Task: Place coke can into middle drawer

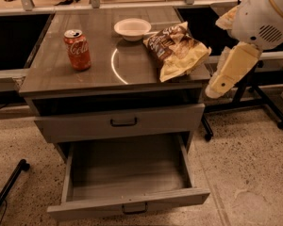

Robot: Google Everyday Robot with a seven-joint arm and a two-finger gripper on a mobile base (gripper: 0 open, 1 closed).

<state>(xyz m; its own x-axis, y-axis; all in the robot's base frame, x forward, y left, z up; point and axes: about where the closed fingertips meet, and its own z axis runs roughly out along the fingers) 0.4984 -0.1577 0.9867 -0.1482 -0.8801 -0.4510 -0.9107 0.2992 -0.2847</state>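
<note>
— Where was the coke can point(77, 49)?
— Upright on the worktop point(61, 76), at 9 o'clock from the chip bag point(179, 51). The middle drawer point(94, 206) stood pulled out.
— And the tool point(217, 86)?
— Off the worktop's 3 o'clock edge; it was open

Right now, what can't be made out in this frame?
Camera view:
- Arm above the gripper, which hangs right of the tabletop: cut off by the top-right edges.
- Middle drawer: front inside strip hidden by its own front panel.
- Gap under the tabletop: too dark.
- Coke can: back faces away.
</note>
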